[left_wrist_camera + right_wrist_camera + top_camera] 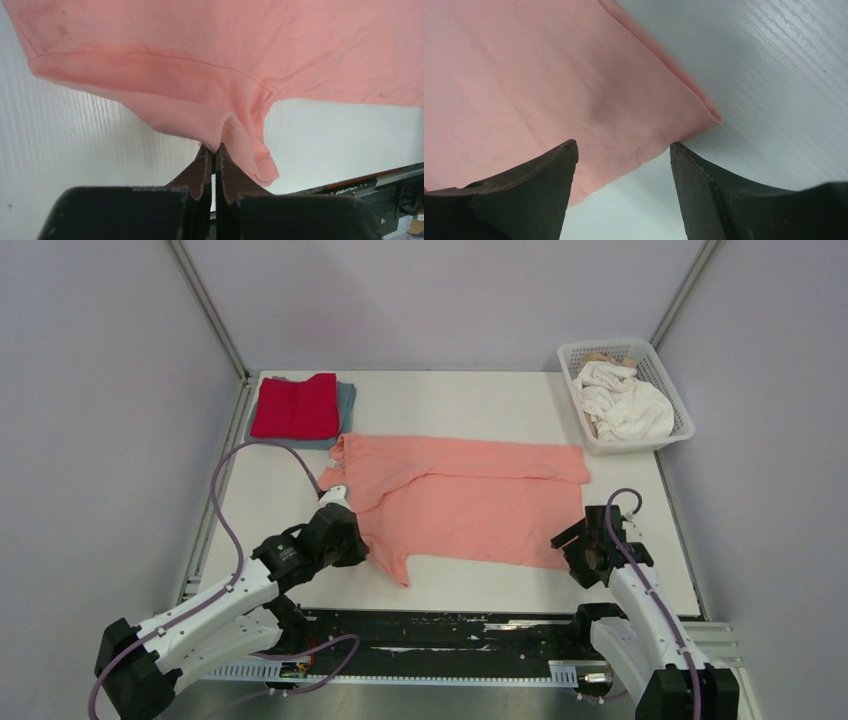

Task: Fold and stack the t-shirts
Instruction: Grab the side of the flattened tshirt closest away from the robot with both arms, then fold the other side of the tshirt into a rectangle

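The salmon-pink t-shirt (pixel 470 502) lies spread across the middle of the table, partly folded along its far edge. My left gripper (pixel 340 532) is shut on the shirt's near left sleeve; in the left wrist view the gripper (pixel 215 150) pinches a fold of pink cloth (pixel 200 75) between its tips. My right gripper (pixel 583 548) is open at the shirt's near right corner; in the right wrist view the gripper (pixel 623 148) straddles that corner (pixel 549 90) and holds nothing. A folded red t-shirt (pixel 296 405) lies on a folded grey-blue t-shirt (pixel 346 400) at the far left.
A white mesh basket (pixel 660 370) at the far right holds crumpled white t-shirts (pixel 628 405). A black rail (pixel 440 630) runs along the table's near edge between the arm bases. Grey walls close in the table on three sides.
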Controlling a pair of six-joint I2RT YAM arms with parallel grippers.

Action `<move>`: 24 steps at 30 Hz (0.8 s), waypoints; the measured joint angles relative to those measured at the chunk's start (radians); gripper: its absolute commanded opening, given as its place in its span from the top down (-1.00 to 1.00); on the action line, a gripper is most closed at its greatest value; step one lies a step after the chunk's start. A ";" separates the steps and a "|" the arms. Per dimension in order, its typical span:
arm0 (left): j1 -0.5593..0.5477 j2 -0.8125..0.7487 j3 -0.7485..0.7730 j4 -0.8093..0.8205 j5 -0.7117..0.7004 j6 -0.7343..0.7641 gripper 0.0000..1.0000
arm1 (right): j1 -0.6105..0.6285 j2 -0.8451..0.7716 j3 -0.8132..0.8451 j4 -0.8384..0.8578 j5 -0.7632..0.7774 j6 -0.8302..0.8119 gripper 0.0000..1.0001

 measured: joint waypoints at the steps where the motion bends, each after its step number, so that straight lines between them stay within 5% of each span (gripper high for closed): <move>1: 0.000 0.002 0.000 0.002 -0.004 0.000 1.00 | 0.000 0.000 -0.003 0.012 0.003 0.002 -0.29; 12: 0.000 0.061 0.043 0.008 -0.054 0.008 1.00 | 0.000 0.050 -0.019 0.100 0.049 -0.018 0.98; 24: 0.129 0.164 0.153 0.116 -0.045 0.048 1.00 | 0.000 0.162 0.060 0.163 0.020 -0.116 1.00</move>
